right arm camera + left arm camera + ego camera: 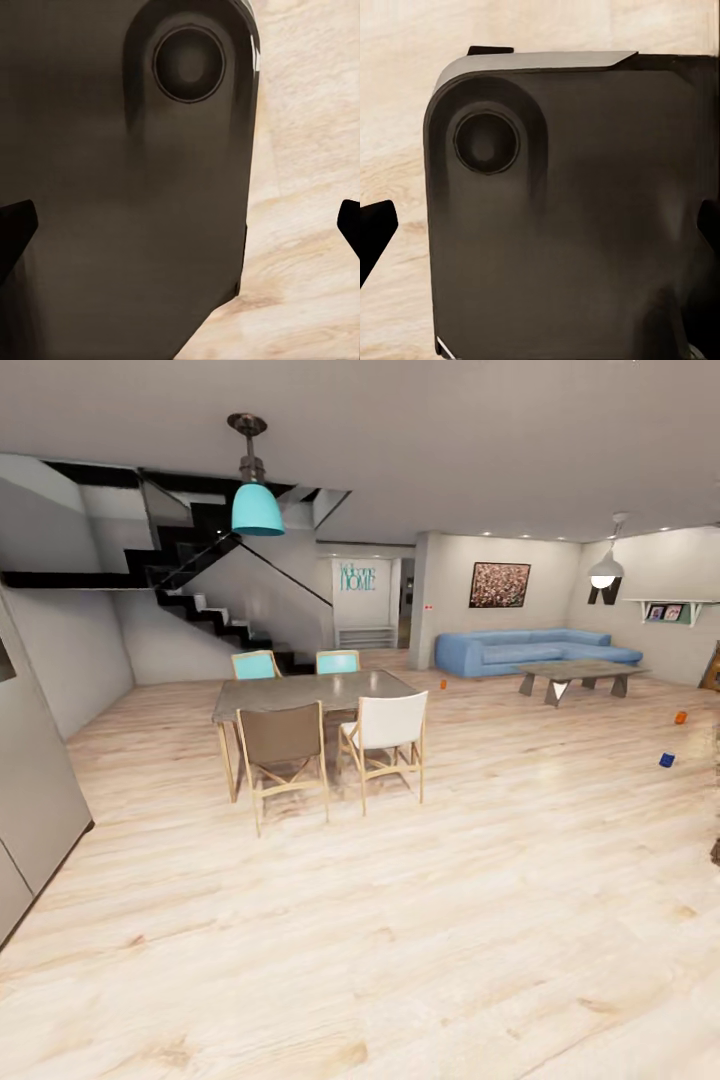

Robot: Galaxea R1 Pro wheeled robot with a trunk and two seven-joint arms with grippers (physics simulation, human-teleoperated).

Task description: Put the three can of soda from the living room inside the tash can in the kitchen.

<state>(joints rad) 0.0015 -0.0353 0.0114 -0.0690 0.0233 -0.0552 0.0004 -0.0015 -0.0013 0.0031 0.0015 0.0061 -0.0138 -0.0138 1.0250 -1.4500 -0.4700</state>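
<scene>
Far across the room, the living room has a blue sofa and a low grey coffee table. One small orange can of soda stands on the floor in front of the sofa's left end. Another small orange thing, likely a can too, lies on the floor at the right. The tash can is out of view. My left gripper and right gripper both stand open with nothing held, their black fingertips wide apart over the robot's dark base.
A grey dining table with several chairs stands mid-room between me and the sofa. A small blue block lies on the wood floor at the right. A grey panel lines the left edge; black stairs rise behind.
</scene>
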